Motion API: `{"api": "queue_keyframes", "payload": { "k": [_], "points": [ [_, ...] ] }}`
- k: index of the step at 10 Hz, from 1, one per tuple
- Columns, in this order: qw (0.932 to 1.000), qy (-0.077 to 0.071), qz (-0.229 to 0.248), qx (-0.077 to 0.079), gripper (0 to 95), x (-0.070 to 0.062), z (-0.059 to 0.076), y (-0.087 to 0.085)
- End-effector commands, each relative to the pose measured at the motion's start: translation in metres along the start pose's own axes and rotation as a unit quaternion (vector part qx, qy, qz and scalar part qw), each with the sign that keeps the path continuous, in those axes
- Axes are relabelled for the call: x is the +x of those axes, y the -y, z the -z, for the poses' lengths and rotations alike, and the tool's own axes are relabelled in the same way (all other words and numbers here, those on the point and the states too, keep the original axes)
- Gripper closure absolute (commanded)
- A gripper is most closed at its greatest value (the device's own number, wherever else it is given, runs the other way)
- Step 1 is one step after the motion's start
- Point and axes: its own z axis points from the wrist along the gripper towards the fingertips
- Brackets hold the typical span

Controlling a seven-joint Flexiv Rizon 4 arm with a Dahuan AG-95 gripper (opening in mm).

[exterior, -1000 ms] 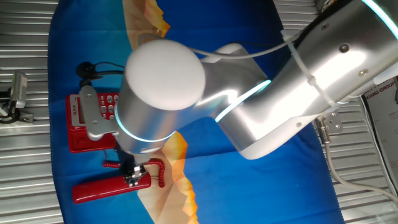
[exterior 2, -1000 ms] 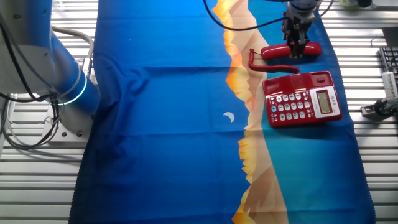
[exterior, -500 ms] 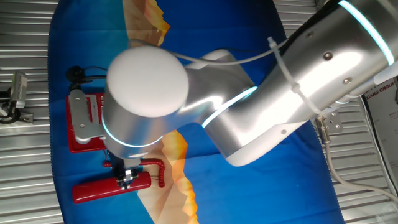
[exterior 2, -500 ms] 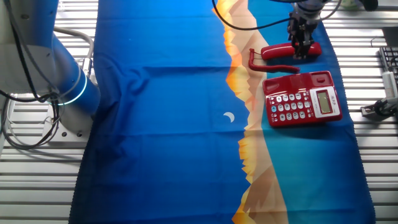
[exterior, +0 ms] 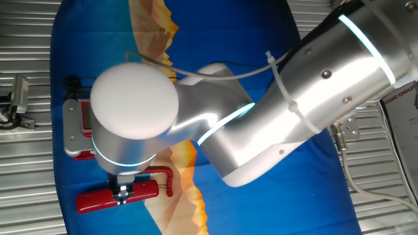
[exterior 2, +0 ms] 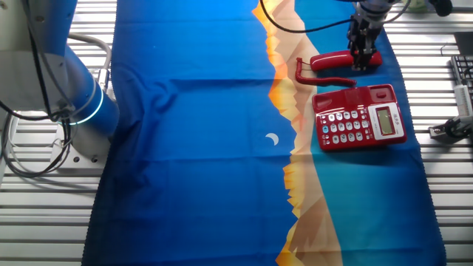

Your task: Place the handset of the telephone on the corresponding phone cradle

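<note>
Gripper (exterior 2: 361, 60) has slid along the handset (exterior 2: 344, 60) over the last sec: in the other fixed view it moves from approx mid-bar toward the bar's right end, near upper right of frame. In one fixed view the same shift reads as gripper (exterior: 122, 193) going left along the handset (exterior: 111, 197), lower left of frame, w/ the big arm joint now covering most of the telephone (exterior: 73, 130).

Handset itself hasn't budged: lies flat on the blue cloth (exterior 2: 192, 148), just above the telephone (exterior 2: 360, 117) in the other fixed view, apart from it, coiled cord (exterior 2: 314, 74) curling off its left end. Phone cradle (exterior 2: 355, 95), the plain strip along the base's upper edge, is empty.

Jaws: fingers not yet pinching the bar, but can't tell if they're spread around it or just over it; too small and dark.

Judgement: arm is re-picking its grasp spot, not lifting yet. Task barely begun; grip, lift and short carry to cradle all remain.
</note>
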Motion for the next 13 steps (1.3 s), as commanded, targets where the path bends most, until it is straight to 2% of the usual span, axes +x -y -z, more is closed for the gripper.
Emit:
{"api": "queue_keyframes", "payload": {
  "k": [1,10,11,13],
  "points": [
    [1.0,-0.001,-0.006,0.004,38.0,-0.003,-0.001,-0.004],
    [0.9999,0.005,-0.01,0.003,38.0,-0.01,-0.01,-0.015],
    [0.9999,0.007,-0.007,0.005,19.0,-0.011,-0.011,-0.016],
    [0.9999,0.008,-0.006,0.004,19.0,-0.012,-0.013,-0.017]
  ]
}}
